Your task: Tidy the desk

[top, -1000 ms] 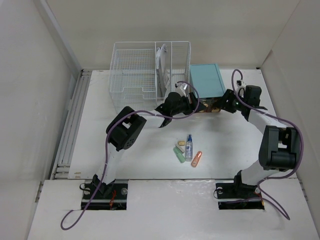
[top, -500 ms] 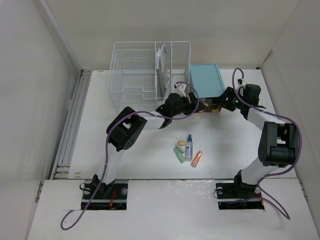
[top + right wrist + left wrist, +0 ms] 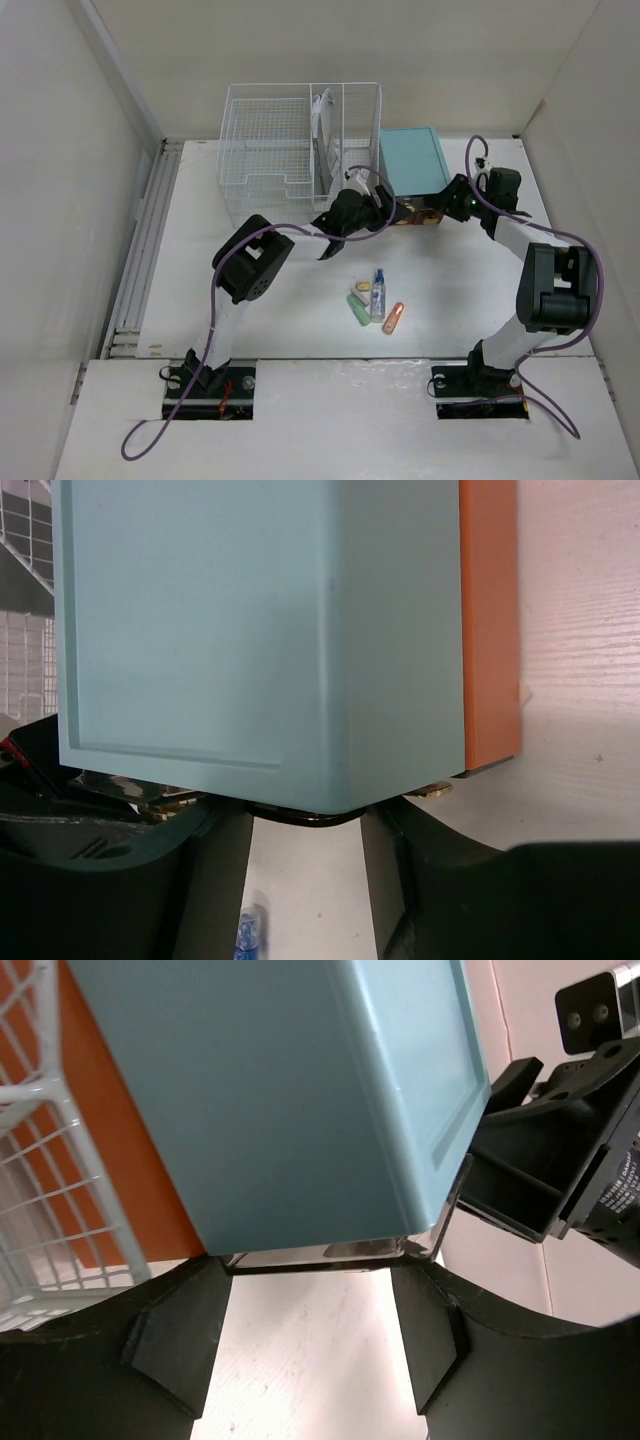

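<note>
The desk (image 3: 250,300) is a white tabletop. A teal drawer cabinet (image 3: 412,160) stands at its back, with a dark, shiny low drawer (image 3: 415,213) showing at its front. My left gripper (image 3: 395,212) is at the drawer's left end, its jaws apart over bare desk in the left wrist view (image 3: 310,1290), tips at the drawer's rim (image 3: 330,1255). My right gripper (image 3: 440,208) is at the cabinet's right front corner (image 3: 200,630). Its jaws (image 3: 305,850) flank a dark curved rim (image 3: 300,818); whether they pinch it does not show.
A white wire basket (image 3: 270,150) stands left of the cabinet. Mid-desk lie a blue bottle (image 3: 378,293), a green highlighter (image 3: 357,312), an orange pen (image 3: 394,318) and a small yellowish piece (image 3: 362,287). A metal rail (image 3: 140,250) runs along the left edge. Walls enclose the back and sides.
The right gripper has moved a little left, closer in against the cabinet's front corner. The left arm has hardly moved. The loose items have not moved.
</note>
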`<move>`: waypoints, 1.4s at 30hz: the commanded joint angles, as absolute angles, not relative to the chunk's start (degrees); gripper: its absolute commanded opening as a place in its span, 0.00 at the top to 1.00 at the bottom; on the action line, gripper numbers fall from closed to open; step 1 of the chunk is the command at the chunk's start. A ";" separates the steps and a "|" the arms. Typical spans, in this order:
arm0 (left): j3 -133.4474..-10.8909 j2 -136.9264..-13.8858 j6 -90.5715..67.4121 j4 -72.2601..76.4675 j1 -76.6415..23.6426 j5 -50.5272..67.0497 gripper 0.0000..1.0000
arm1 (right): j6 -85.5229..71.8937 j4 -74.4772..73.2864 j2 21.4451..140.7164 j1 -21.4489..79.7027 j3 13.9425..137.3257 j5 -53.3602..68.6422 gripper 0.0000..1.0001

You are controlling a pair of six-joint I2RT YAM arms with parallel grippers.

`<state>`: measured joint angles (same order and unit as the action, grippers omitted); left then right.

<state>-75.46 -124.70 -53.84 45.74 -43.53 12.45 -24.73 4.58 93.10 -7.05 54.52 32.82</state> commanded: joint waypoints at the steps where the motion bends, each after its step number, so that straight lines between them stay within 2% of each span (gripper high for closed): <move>1: -74.80 -120.23 -51.77 52.65 -39.90 -0.53 0.38 | -25.93 12.74 93.08 -7.56 56.16 29.18 0.54; 5: -74.18 -120.23 -52.29 53.17 -39.90 -0.53 0.38 | -25.93 13.27 93.08 -7.56 54.94 29.18 0.68; 10: -74.18 -120.23 -52.91 53.70 -39.90 -0.53 0.38 | -25.93 13.27 91.14 -8.17 53.18 29.18 0.74; 22: -75.41 -120.23 -52.91 52.65 -39.90 0.53 0.38 | -18.99 4.14 79.47 -8.17 43.61 30.23 0.75; 37: -74.36 -119.71 -52.91 52.65 -39.90 1.67 0.38 | -3.78 -21.26 65.84 -10.37 42.98 31.28 0.75; 40: -73.74 -119.71 -52.91 53.17 -39.90 2.19 0.38 | -3.78 -22.67 65.30 -10.37 42.98 31.81 0.68; 41: -73.74 -119.71 -52.91 53.17 -39.90 2.20 0.38 | -3.78 -22.68 65.30 -10.37 43.50 32.34 0.49; 42: -73.74 -119.71 -52.91 53.17 -39.90 2.20 0.38 | -3.78 -22.68 65.30 -10.37 43.51 32.34 0.49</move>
